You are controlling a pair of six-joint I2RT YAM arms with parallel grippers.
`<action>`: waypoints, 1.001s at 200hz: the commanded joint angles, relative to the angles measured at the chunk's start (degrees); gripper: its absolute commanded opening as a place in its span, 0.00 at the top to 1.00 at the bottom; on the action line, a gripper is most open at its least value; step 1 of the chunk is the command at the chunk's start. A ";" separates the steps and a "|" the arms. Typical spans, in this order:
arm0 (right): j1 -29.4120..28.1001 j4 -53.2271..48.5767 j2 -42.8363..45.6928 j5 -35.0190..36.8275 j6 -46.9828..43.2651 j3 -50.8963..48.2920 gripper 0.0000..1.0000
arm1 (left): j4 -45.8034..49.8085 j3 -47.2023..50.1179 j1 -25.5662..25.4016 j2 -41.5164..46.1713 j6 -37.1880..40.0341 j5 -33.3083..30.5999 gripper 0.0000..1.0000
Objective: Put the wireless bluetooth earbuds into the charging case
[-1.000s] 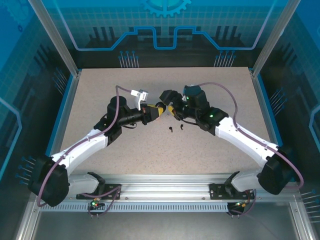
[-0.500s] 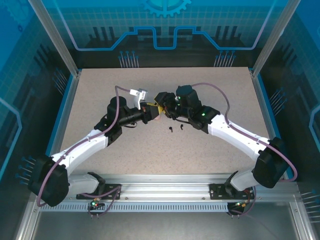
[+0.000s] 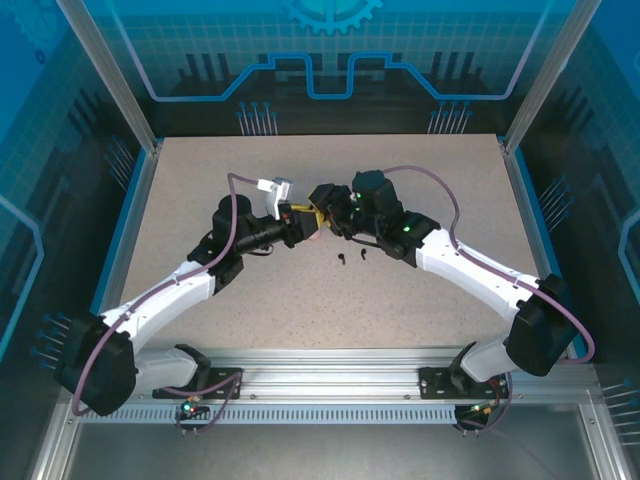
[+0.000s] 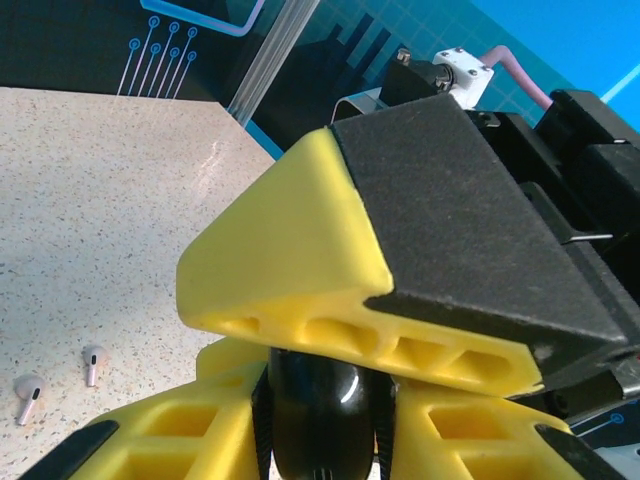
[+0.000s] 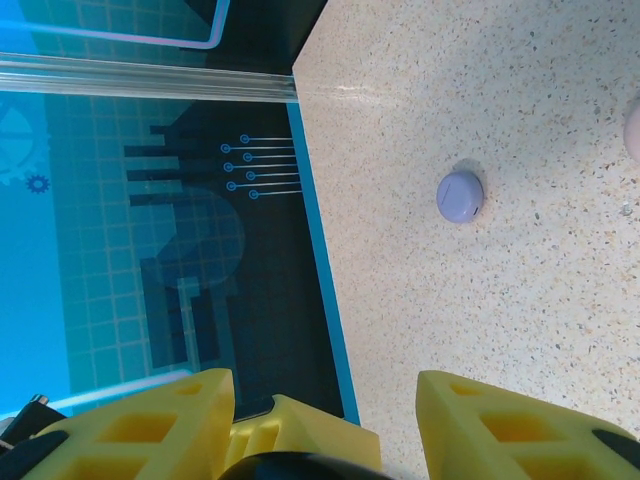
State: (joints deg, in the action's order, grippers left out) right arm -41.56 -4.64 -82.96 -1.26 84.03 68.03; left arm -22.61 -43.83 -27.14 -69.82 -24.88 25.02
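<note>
There are two arms, and they meet in the middle of the table. Two black earbuds lie side by side on the table, just in front of where the tools meet. Two pale pink earbuds lie near each other on the table too, out past the left tool. One black case, round and shiny, sits between the two yellow fingers of the left tool, and the dark pads press on both of its sides, so the left tool is squeezing the black case. One finger of the right tool lies across the top of that case. The right tool's fingers stand apart with something dark between them at the bottom of its own view, but I cannot tell if it is gripping or loose. One lilac case sits alone on the table, well away from the tools. The table is pale and speckled with a blue edge. Blue see-through walls with line drawings stand around it, held by silver metal posts
</note>
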 commanded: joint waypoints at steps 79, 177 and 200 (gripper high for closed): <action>0.69 1.94 0.17 -0.11 0.29 -0.27 0.57 | -3.05 0.13 -0.20 -0.80 0.23 1.71 1.00; 12.57 -5.23 14.63 -5.87 -30.27 -6.70 0.18 | 0.07 -0.17 0.14 -1.23 1.11 4.37 1.00; 13.70 -4.38 16.61 -14.02 -46.87 -8.49 0.19 | 1.15 -1.71 0.52 -2.48 1.37 7.34 1.00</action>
State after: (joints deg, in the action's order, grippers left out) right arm -28.60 -8.91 -67.99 -5.26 58.83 62.13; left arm -22.94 -43.29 -27.05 -70.72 -25.26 27.94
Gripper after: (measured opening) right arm 0.818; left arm 0.213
